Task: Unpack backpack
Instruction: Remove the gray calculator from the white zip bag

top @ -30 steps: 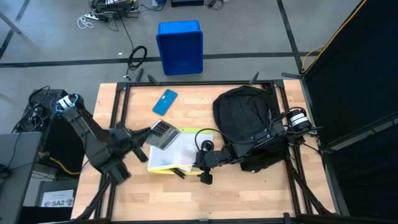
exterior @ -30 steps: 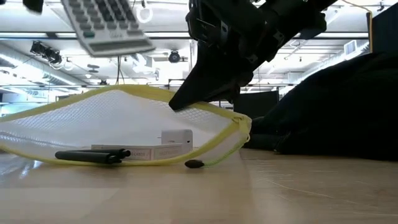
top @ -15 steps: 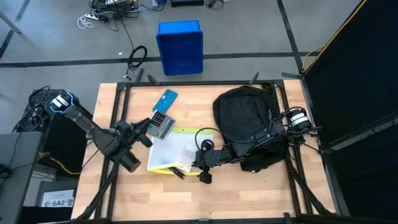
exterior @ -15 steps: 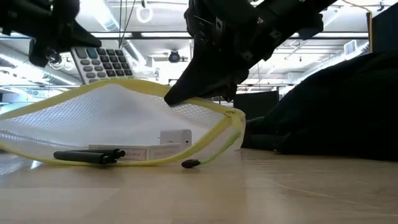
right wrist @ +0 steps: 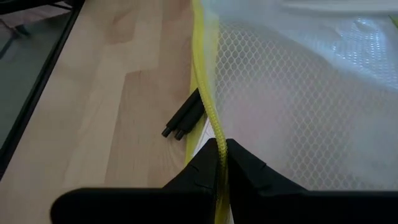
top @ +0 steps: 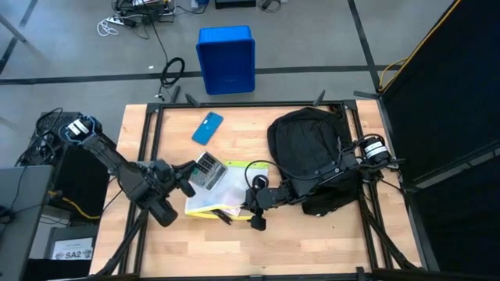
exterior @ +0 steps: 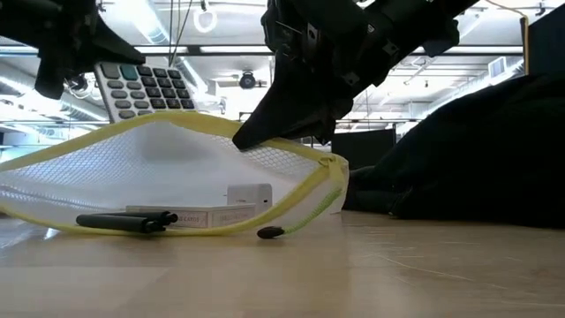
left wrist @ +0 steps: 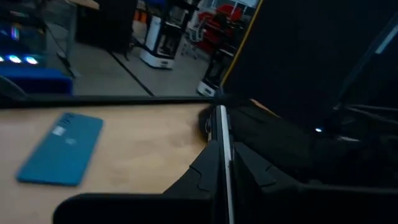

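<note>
The black backpack lies on the table's right part and shows in the low view as a dark mass. A white mesh pouch with a yellow zip edge lies left of it, holding a card and black pens. My right gripper is shut on the pouch's edge. My left gripper is shut on a grey calculator above the pouch's far left part. A blue phone lies flat on the table farther back. My left gripper pinches the calculator by its thin side edge, coming level from the table's left. The calculator stands tilted with its keys toward the near side. Its lower part is hidden behind the pouch, so whether it rests on anything cannot be told. My right gripper pinches the pouch's yellow zip edge between its two fingers, slanting down from the table's right. That edge is raised into an arch, while the pouch's bottom lies on the table.
A blue plastic bin stands on the floor beyond the far edge. Bare wood runs along the near side of the table. A black frame borders the tabletop. Cables lie on the floor behind.
My left gripper has come down with the calculator from high above the pouch, swinging first toward the far left, then back over the pouch's far left part. The calculator has tipped so its keys face the near side. The right gripper and the pouch have hardly moved.
</note>
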{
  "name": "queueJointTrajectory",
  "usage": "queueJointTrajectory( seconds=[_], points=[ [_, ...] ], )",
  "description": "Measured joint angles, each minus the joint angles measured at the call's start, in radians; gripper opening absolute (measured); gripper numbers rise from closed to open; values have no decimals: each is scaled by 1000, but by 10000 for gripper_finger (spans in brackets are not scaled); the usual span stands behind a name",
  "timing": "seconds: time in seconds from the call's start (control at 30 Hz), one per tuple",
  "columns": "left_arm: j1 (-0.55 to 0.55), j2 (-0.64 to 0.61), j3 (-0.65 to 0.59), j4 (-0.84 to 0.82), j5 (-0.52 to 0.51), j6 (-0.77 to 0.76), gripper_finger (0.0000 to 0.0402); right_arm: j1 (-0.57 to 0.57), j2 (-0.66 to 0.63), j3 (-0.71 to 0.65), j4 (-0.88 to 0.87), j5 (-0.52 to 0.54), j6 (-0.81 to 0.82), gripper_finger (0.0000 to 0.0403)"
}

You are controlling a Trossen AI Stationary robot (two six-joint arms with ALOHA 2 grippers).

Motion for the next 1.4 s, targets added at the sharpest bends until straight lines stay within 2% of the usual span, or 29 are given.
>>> queueJointTrajectory(
  seconds=[0.13,0.27,0.53,0.63,0.7,0.97,1.13,1.27,1.4],
  points=[
    [0,0,0,186,101,164,0,5,0,0,0,-1,0,0],
    [18,-1,0,432,216,409,0,7,0,0,0,-1,0,0],
    [167,-2,1,1064,425,1045,0,26,0,0,3,-14,6,0],
    [235,-19,1,1186,451,1213,1,35,0,0,3,-18,6,0],
    [291,-31,1,1218,486,1254,1,42,0,0,3,-19,7,0],
    [562,-32,2,1222,784,1285,1,48,0,0,3,-21,7,0],
    [688,-32,2,1239,1054,1273,1,48,0,0,1,-20,7,0],
    [723,-32,2,1188,1250,1350,0,48,0,0,-2,-20,7,0],
    [714,-32,2,1013,1270,1467,0,48,0,0,-4,-19,7,0]
  ],
)
